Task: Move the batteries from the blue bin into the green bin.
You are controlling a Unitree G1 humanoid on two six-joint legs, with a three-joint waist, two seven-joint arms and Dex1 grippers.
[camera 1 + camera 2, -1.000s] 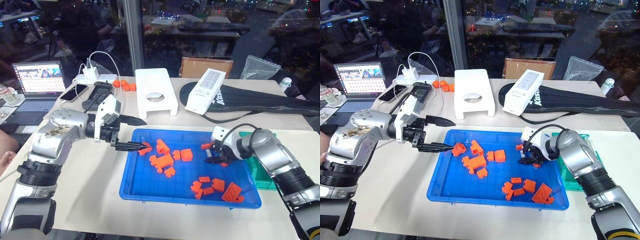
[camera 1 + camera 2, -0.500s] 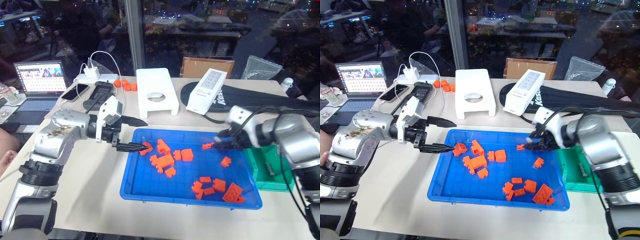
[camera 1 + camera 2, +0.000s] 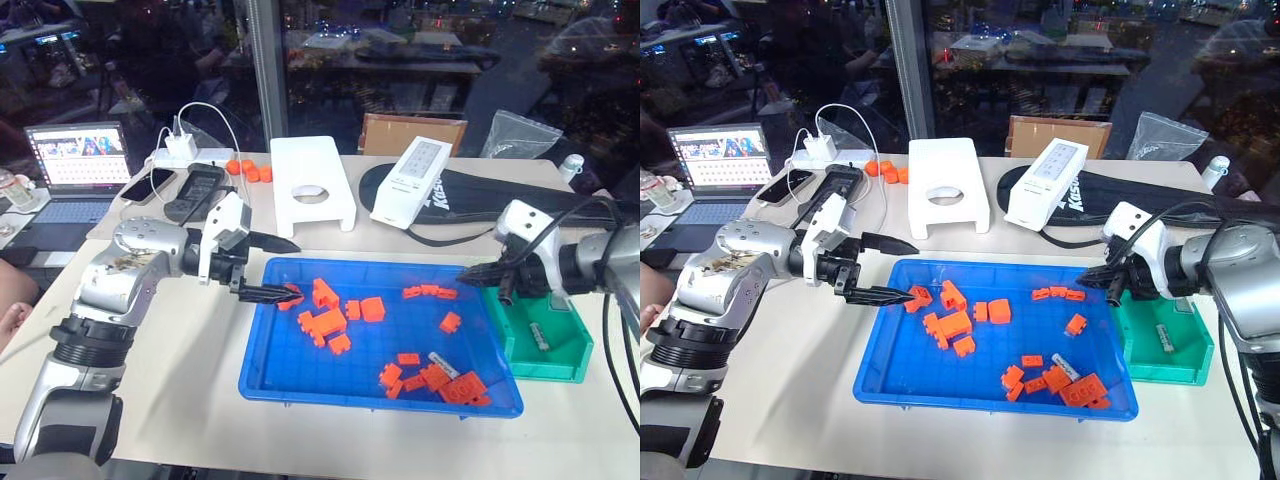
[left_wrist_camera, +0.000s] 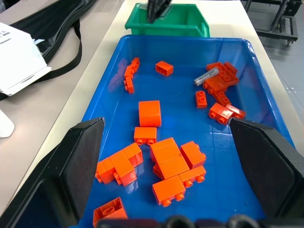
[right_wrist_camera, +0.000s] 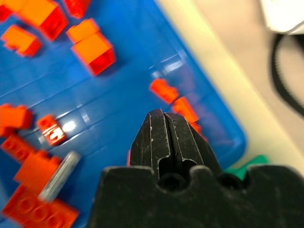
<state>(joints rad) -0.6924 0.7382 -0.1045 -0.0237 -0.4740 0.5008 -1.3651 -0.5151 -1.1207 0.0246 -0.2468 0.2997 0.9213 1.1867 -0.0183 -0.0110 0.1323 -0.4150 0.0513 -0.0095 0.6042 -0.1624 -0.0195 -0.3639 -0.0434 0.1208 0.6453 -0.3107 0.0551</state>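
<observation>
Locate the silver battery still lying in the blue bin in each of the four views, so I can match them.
Left eye view: battery near the bin's front right corner, among orange bricks.
Right eye view: same spot, right of centre near the front wall.
Left wrist view: upper right, against a brick cluster.
Right wrist view: lower left, beside bricks.
Shared landmark: the blue bin and that brick cluster.
</observation>
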